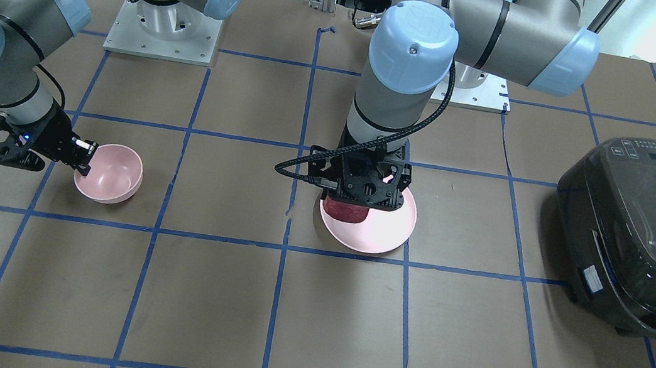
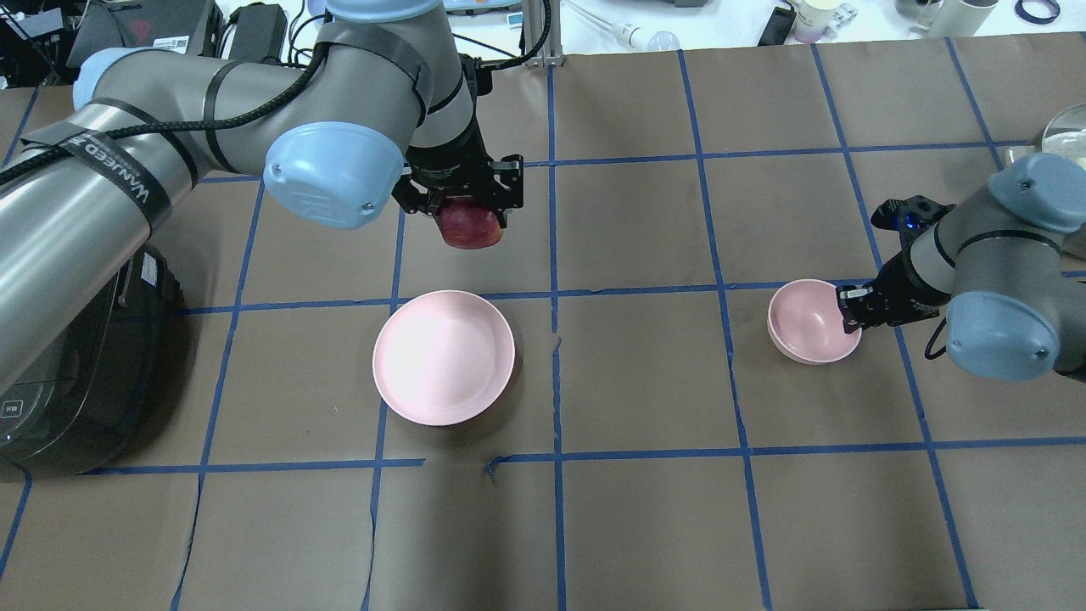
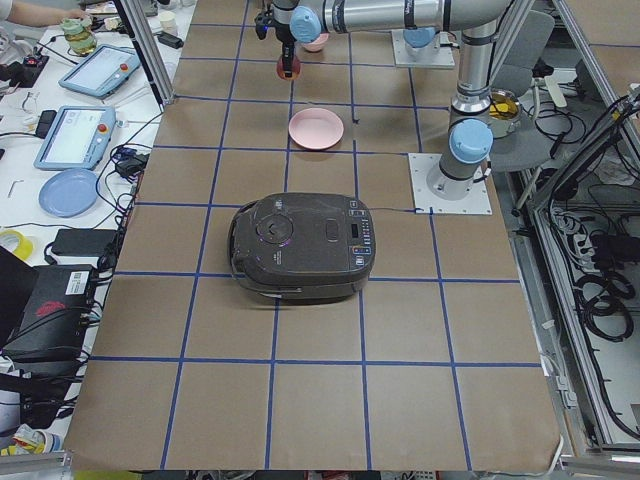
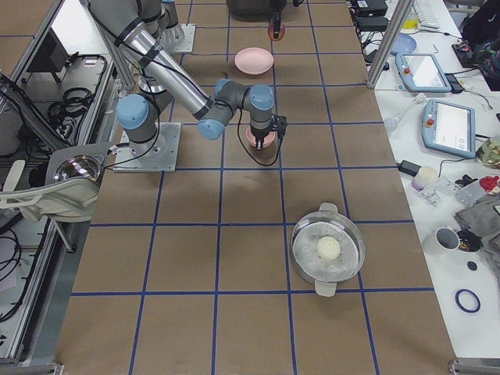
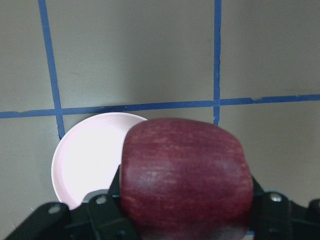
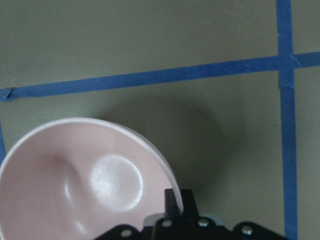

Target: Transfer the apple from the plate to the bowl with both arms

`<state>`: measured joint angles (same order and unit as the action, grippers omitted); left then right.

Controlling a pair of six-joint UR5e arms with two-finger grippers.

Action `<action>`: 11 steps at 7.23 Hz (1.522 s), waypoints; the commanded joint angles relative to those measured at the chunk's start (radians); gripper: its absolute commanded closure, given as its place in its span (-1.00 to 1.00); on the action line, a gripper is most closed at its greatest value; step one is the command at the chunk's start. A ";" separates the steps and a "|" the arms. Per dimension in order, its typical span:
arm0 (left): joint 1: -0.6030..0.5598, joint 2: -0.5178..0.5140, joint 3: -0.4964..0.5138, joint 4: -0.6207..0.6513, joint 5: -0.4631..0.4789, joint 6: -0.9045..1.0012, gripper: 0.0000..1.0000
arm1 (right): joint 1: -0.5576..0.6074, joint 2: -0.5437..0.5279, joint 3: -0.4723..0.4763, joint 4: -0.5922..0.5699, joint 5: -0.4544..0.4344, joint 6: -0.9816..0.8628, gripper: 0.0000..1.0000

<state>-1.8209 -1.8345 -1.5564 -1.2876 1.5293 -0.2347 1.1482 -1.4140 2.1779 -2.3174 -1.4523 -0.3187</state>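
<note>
My left gripper (image 2: 467,210) is shut on the dark red apple (image 2: 470,227) and holds it in the air, above the table and a little beyond the plate's far edge. The apple fills the left wrist view (image 5: 187,177), with the empty pale pink plate (image 5: 82,160) below it. The plate (image 2: 444,356) lies left of the table's centre. The small pink bowl (image 2: 810,322) stands to the right and is empty. My right gripper (image 2: 850,321) is shut on the bowl's rim; its fingers (image 6: 173,197) pinch the rim (image 6: 150,145). In the front view the apple (image 1: 346,210) hangs over the plate (image 1: 389,227).
A dark rice cooker (image 2: 76,373) stands at the table's left end, under my left arm. A metal pot (image 4: 328,250) with a white ball in it stands at the table's right end. Blue tape lines grid the brown tabletop.
</note>
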 commanded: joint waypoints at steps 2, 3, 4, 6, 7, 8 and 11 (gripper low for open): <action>0.008 0.009 -0.010 0.001 0.002 0.002 1.00 | 0.077 -0.008 -0.039 0.013 0.020 0.062 1.00; 0.008 0.009 -0.011 -0.001 0.006 0.002 1.00 | 0.165 -0.007 -0.053 0.013 0.068 0.173 1.00; 0.008 0.009 -0.013 0.001 0.003 0.000 1.00 | 0.267 0.001 -0.069 0.012 0.081 0.279 1.00; 0.009 0.015 -0.010 0.001 0.006 0.000 1.00 | 0.419 0.013 -0.066 -0.008 0.087 0.401 1.00; 0.015 0.017 -0.011 0.001 0.003 0.002 1.00 | 0.468 0.021 -0.070 -0.013 0.086 0.403 1.00; 0.014 0.017 -0.013 0.001 0.000 0.000 1.00 | 0.476 0.035 -0.069 -0.019 0.084 0.403 1.00; 0.017 0.017 -0.001 0.001 0.002 0.000 1.00 | 0.482 0.038 -0.078 -0.023 0.083 0.426 -0.99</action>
<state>-1.8046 -1.8160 -1.5634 -1.2870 1.5305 -0.2346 1.6288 -1.3746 2.1108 -2.3408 -1.3682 0.0899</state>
